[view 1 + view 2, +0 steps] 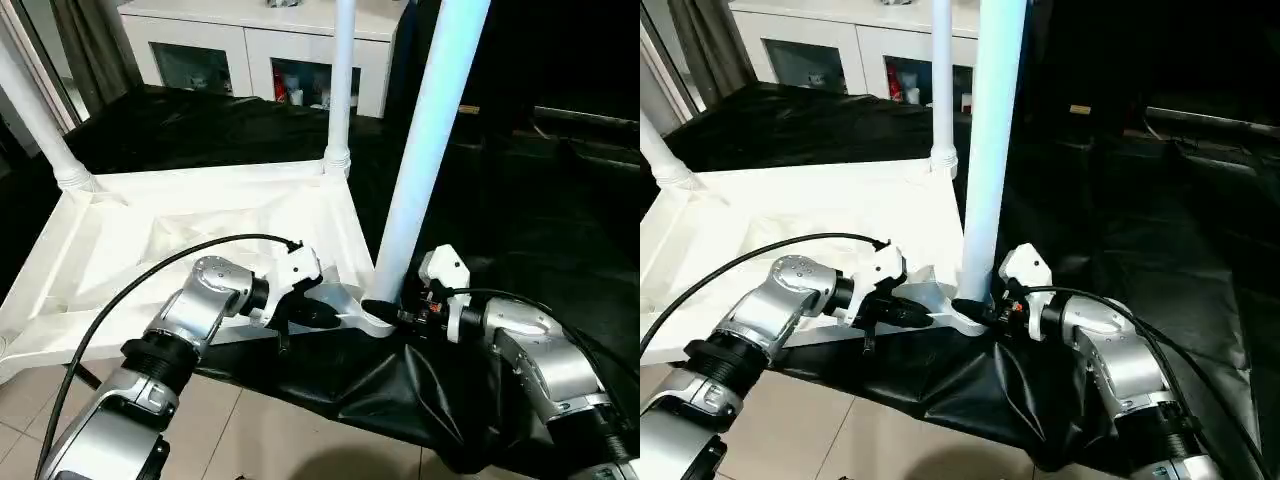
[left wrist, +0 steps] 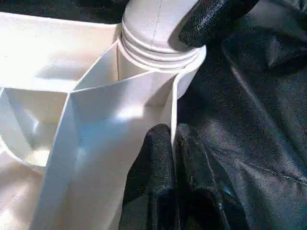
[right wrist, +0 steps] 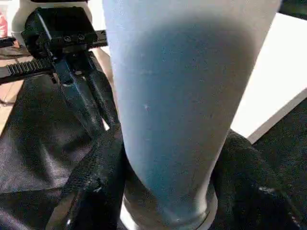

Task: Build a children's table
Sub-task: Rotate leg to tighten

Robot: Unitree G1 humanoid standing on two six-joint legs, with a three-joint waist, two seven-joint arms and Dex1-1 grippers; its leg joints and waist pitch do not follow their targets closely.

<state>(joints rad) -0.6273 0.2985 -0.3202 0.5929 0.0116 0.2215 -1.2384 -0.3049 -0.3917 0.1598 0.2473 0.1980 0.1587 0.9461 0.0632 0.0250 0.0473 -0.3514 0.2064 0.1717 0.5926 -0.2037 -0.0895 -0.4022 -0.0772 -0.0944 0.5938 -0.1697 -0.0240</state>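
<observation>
1. Children's table top [image 1: 200, 240] lies upside down, ribbed underside up, on the black-draped table [image 1: 520, 230]. Its near edge overhangs the drape's front edge toward the tiled floor [image 1: 260, 440].
2. Three legs stand in corner sockets: one at 10 o'clock [image 1: 35, 120], one at 12 o'clock [image 1: 342, 80], and the near-right leg [image 1: 430, 140] at roughly 3 o'clock of the top, leaning slightly right as it rises.
3. My left gripper [image 1: 325, 315] is pinched closed on the thin rim wall of the top, right beside the near-right socket [image 2: 160, 62]. In the left wrist view, both black fingers [image 2: 156, 163] are pressed together on that wall's edge.
4. My right gripper [image 1: 385, 312] comes in from 3 o'clock and is clamped around the base of the near-right leg, just above its socket. In the right wrist view, one finger [image 3: 96, 172] sits on each side of the tube, touching it.
5. The two grippers are near each other and face each other across the socket, not touching.
6. Leg base with ridged collar sits inside the socket; I can't tell whether it's fully seated.
7. White cabinet with glass doors [image 1: 260, 60] stands at 12 o'clock behind the black-draped table.
</observation>
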